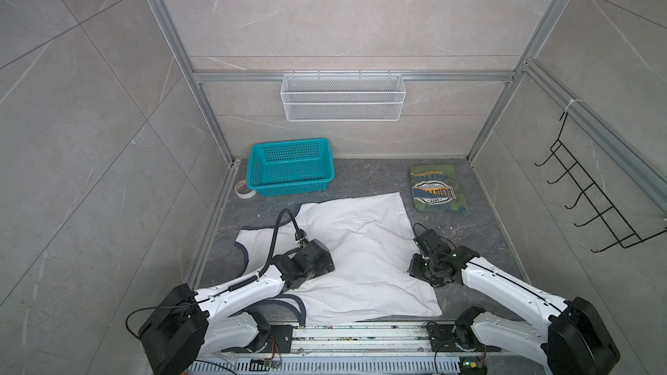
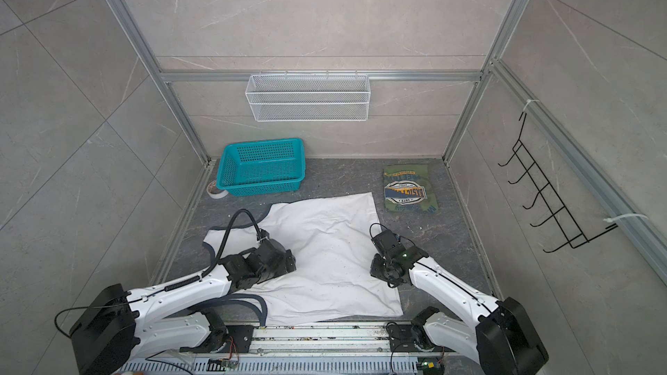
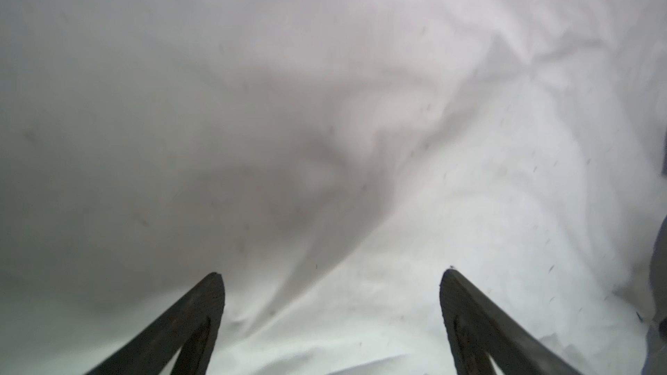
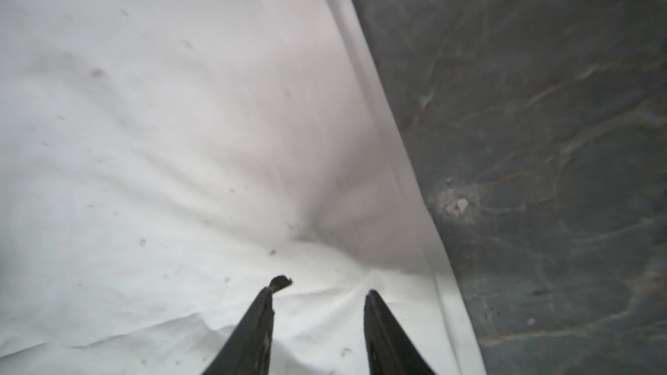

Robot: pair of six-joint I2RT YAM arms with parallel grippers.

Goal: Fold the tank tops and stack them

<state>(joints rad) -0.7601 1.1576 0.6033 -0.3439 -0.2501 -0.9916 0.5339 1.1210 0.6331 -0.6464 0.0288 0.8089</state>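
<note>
White tank top (image 1: 361,246) spread at lower centre in both top views, green tank top (image 1: 438,189) folded upper right — left gripper (image 3: 332,279) jaws wide apart, right gripper (image 4: 325,288) jaws narrower, astride a pucker at the edge; best pinch both layers evenly.

In both top views the middle of the table (image 1: 472,218) is covered by the white tank top (image 1: 361,246), which lies flat and low. A bare strip is left at the right, between the cloth and the wall. The upper left is blocked by the blue basket (image 1: 290,167) and a tape roll (image 1: 245,189). The upper right is taken by the folded green tank top (image 1: 438,189). Free table is seen between them. The lower corners are crossed by the left arm (image 1: 249,283) and the right arm (image 1: 505,283)
</note>
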